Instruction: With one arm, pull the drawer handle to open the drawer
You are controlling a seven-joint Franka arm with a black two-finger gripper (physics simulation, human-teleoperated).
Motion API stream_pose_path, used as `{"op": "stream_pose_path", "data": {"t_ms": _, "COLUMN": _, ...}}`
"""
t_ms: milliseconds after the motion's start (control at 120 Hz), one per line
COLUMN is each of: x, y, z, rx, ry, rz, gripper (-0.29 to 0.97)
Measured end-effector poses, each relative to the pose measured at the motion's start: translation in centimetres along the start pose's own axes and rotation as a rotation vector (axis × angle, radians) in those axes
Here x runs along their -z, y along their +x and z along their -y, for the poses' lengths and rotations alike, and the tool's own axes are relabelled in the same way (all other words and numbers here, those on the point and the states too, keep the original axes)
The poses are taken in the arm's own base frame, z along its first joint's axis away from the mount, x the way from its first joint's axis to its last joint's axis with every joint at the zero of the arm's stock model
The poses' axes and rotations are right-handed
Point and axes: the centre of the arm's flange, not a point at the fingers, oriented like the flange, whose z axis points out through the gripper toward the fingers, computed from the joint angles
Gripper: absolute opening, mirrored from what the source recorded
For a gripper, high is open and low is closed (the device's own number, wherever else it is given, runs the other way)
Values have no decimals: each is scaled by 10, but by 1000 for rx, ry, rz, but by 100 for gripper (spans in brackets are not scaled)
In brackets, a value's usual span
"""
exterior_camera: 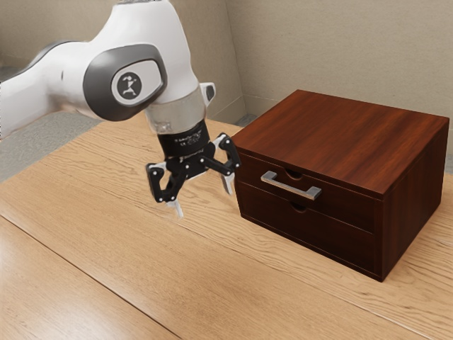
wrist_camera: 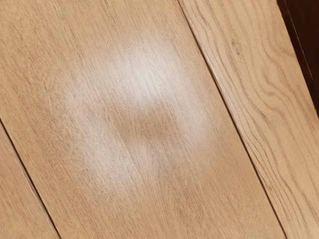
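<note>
Near drawer handle [exterior_camera: 291, 185], claw [exterior_camera: 203, 198] spread, round emblem [exterior_camera: 128, 86] on arm [exterior_camera: 49, 85]

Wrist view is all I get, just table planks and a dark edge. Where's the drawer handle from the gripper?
Observer: The handle is to the exterior view's right of the gripper, with a gap between them.
Operator: Is the gripper open?
Observer: Yes, open and holding nothing.
Operator: Which drawer carries the handle?
Observer: The upper drawer. It looks shut, its front flush with the cabinet.
</note>
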Motion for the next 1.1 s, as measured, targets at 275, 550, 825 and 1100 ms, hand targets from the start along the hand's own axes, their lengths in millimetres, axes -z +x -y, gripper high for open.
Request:
{"op": "stream_pose_path", "data": {"t_ms": 275, "x": -16, "y": -1, "z": -7, "rx": 101, "ry": -89, "rz": -35, "gripper": 68}}
{"op": "stream_pose_path", "data": {"t_ms": 550, "x": -34, "y": -52, "z": -71, "rx": 47, "ry": -181, "rz": -32, "gripper": 68}}
{"op": "stream_pose_path", "data": {"t_ms": 825, "x": -27, "y": -26, "z": -67, "rx": 125, "ry": -240, "rz": -52, "gripper": 68}}
{"op": "stream_pose_path", "data": {"t_ms": 1100, "x": -34, "y": -11, "z": -75, "rx": 162, "ry": -253, "rz": -53, "gripper": 68}}
